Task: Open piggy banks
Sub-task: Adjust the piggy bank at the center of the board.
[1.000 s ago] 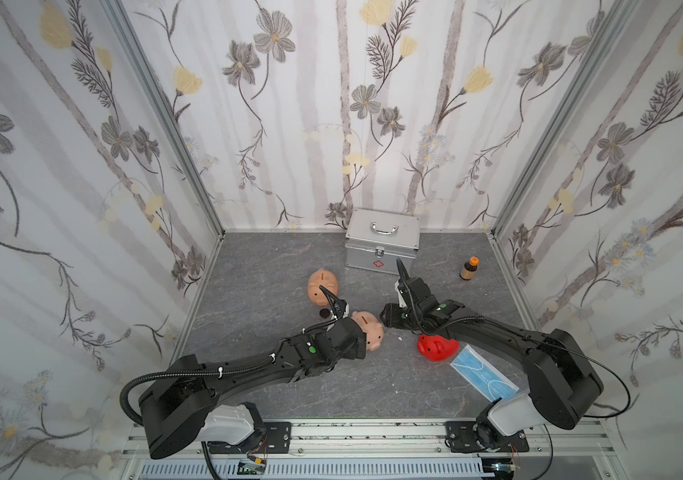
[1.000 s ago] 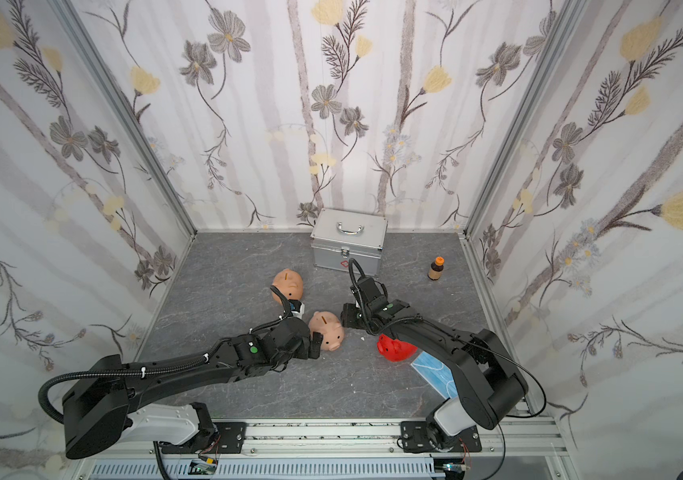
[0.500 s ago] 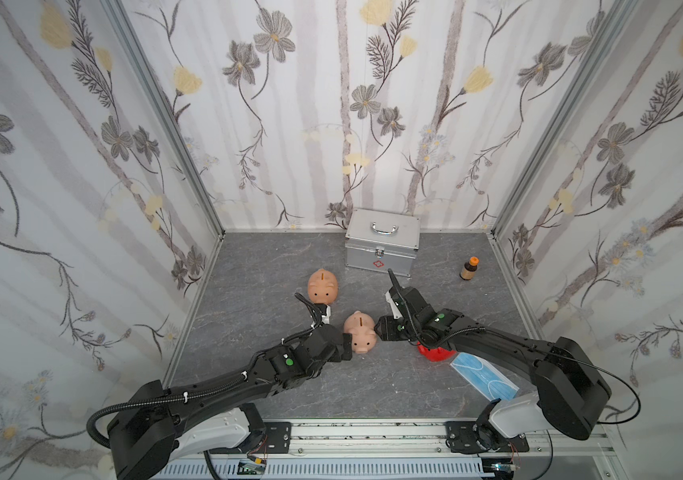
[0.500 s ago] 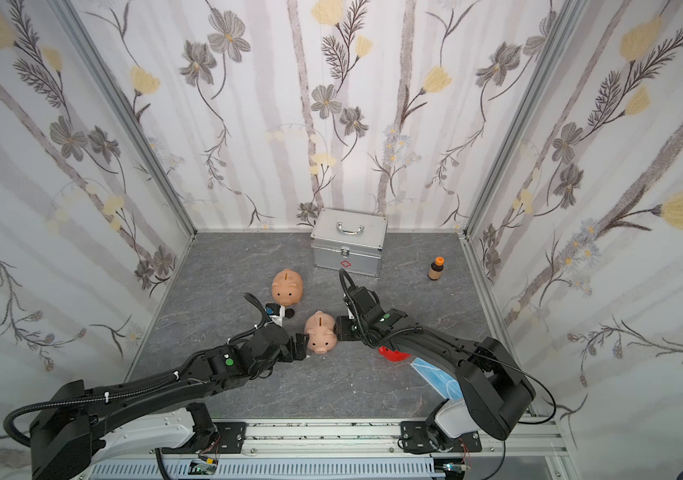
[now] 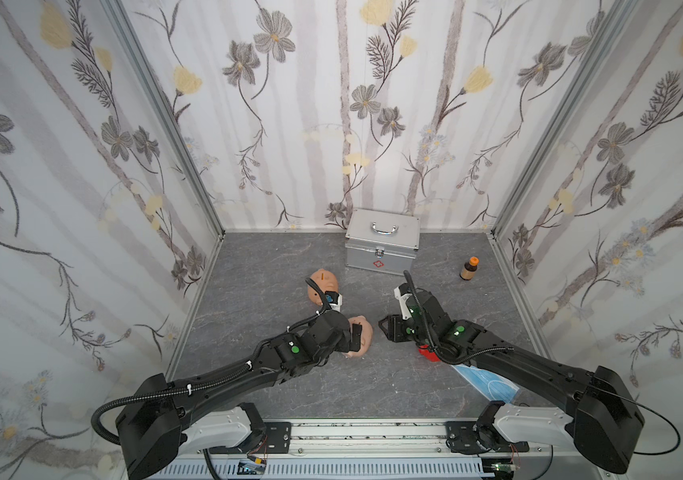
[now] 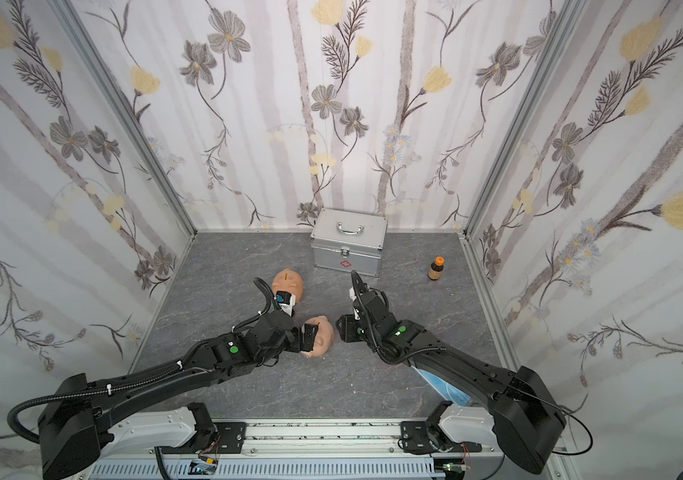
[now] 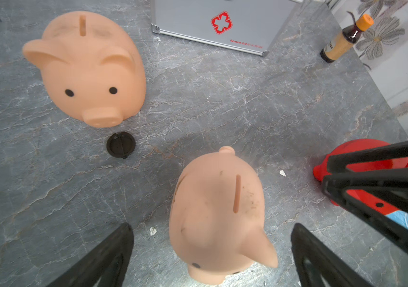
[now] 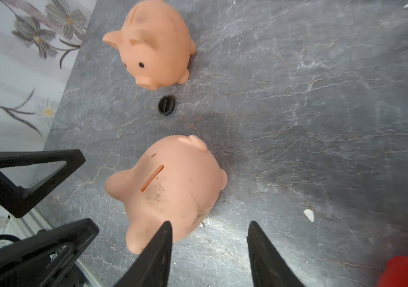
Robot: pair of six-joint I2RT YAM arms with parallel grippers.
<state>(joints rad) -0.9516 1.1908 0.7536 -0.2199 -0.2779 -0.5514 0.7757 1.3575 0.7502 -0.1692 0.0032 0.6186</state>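
Note:
Two peach-pink piggy banks stand on the grey floor. The far one (image 5: 323, 284) (image 7: 88, 67) has a loose black plug (image 7: 121, 144) lying just in front of its snout. The near one (image 5: 363, 334) (image 7: 217, 213) stands upright between the wide-open fingers of my left gripper (image 7: 211, 228) (image 5: 357, 336), with a gap on each side. My right gripper (image 8: 209, 223) (image 5: 385, 328) is open beside the near pig's rear, with only floor between its fingers. The red piggy bank (image 7: 361, 169) (image 5: 427, 353) lies mostly hidden under my right arm.
A silver case (image 5: 382, 245) with a handle stands at the back wall. A small brown bottle (image 5: 469, 269) with an orange cap is to its right. A blue face mask (image 5: 489, 382) lies under my right arm. Flowered walls close in three sides.
My left gripper drew back, then came forward, so its open fingers now flank the near pig. My right gripper shifted slightly toward the pig and its jaws narrowed a little.

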